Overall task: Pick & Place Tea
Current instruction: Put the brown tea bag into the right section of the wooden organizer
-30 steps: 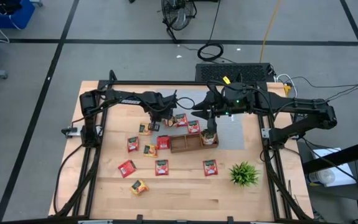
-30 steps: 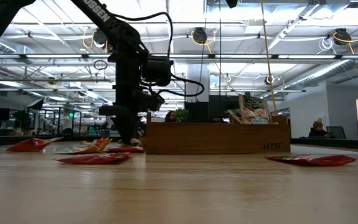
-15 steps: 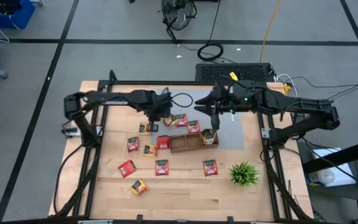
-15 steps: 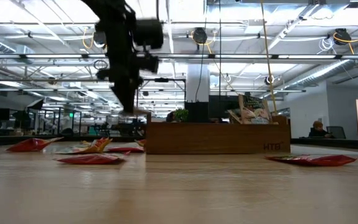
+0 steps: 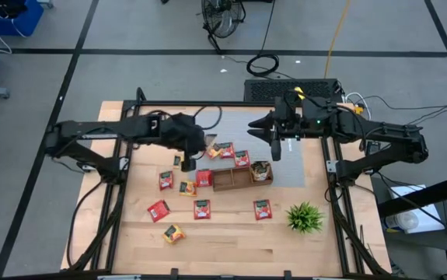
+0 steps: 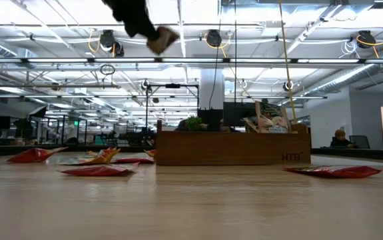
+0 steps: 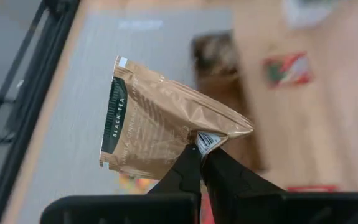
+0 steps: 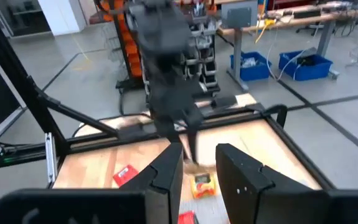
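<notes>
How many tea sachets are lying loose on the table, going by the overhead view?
11 tea sachets visible: three behind the tray, four on its left-arm side, four in front. The left arm may hide more.

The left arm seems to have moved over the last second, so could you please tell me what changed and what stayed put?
The left gripper, jaws shut on a brown tea sachet, rose from table level beside the wooden tray to high above it. The right gripper rose only a little. The loose sachets and the plant stayed put.
</notes>
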### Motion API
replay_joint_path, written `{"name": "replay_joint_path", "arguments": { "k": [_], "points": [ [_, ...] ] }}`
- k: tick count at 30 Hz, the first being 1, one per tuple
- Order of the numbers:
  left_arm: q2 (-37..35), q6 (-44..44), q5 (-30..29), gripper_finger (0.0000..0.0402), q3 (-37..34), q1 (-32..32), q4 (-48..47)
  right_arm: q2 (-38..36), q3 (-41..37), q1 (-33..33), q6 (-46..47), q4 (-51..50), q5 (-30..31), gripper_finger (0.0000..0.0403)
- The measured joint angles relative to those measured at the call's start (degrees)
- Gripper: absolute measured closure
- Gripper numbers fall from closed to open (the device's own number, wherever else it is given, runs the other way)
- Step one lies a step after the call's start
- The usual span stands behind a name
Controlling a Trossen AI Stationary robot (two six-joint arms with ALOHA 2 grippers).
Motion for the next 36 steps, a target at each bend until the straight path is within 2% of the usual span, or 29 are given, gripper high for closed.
{"name": "replay_joint_path", "arguments": {
  "k": [9, 18, 21, 24, 28, 33, 36],
  "points": [
    [-2.09, -5.95, 6.43, 0.0392, 0.00, -7.03, 16.94, -0.04, 0.00, 0.00, -0.37, 1.00, -0.20, 0.0316],
    [-2.16, -6.88, 7.35, 0.0392, 0.00, -11.37, 35.85, -0.04, 0.00, 0.00, -0.39, 1.00, -0.41, 0.0316],
    [-2.20, -7.03, 8.75, 0.0392, 0.00, -12.23, 40.05, -0.04, 0.00, -0.04, -0.44, 1.10, -3.45, 0.0316],
    [-2.16, -7.25, 11.07, 0.0392, 0.00, -12.96, 43.48, -0.04, 0.00, -0.02, -1.81, 2.23, -8.07, 0.0313],
    [-2.19, -7.96, 12.53, 0.0392, 0.00, -13.30, 44.43, 0.07, -0.02, 0.01, -2.30, 7.06, -13.95, 0.0288],
    [-2.16, -8.96, 13.27, 0.0392, 0.00, -13.26, 44.52, 1.86, 0.00, 1.38, -1.00, 14.23, -15.21, 0.0244],
    [-2.16, -9.06, 13.29, 0.0392, 0.00, -13.28, 44.53, 3.22, -0.04, 2.77, -0.94, 14.61, -15.21, 0.0224]
  ]
}}
